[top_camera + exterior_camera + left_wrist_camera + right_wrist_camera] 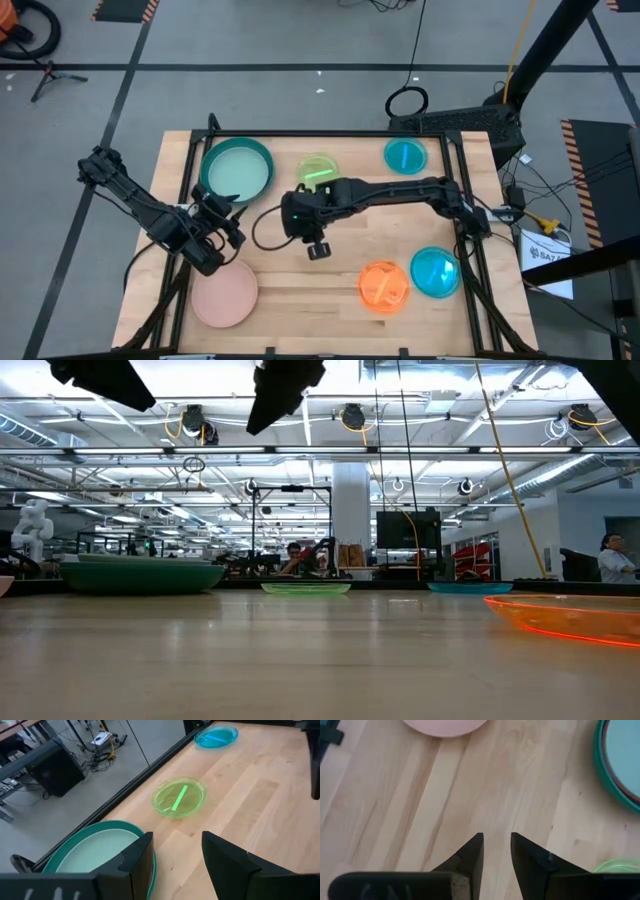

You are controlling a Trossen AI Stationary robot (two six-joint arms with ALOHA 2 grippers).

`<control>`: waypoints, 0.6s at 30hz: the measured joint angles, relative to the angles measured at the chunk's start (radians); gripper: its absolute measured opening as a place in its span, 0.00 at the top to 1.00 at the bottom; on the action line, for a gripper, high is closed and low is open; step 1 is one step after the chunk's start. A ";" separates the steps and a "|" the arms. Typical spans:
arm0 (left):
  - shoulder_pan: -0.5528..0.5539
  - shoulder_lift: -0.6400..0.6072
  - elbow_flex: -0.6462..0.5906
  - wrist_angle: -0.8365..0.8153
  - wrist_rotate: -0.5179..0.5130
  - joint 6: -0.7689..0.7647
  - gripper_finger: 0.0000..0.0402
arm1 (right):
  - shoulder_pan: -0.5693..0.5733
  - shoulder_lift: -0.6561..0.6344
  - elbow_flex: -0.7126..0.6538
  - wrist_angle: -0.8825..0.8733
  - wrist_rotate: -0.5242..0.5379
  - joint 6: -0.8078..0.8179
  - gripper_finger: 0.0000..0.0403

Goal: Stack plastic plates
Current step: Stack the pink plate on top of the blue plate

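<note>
Evidently mid-sort: the left hand, parted and empty, hovers between the plate stack and pink plate, presumably reaching. The right hand, slightly parted, empty, hangs beside the lime plate over bare table.

Two black jointed arms with looping black cables and wedge-shaped fingers.

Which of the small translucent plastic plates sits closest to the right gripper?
The lime green translucent plate, lying just beyond the right gripper. The two blue plates and the orange plate lie farther toward the table's right side.
</note>
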 joint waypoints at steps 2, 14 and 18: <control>0.000 0.000 0.000 0.000 0.000 -0.001 0.56 | 0.014 -0.029 -0.060 0.012 0.027 0.008 0.78; 0.003 0.002 0.000 0.003 -0.002 0.002 0.56 | 0.047 -0.581 -1.098 0.880 0.137 0.062 0.78; 0.009 0.002 0.000 0.010 -0.002 -0.009 0.56 | 0.049 -0.767 -1.313 1.133 0.135 0.062 0.78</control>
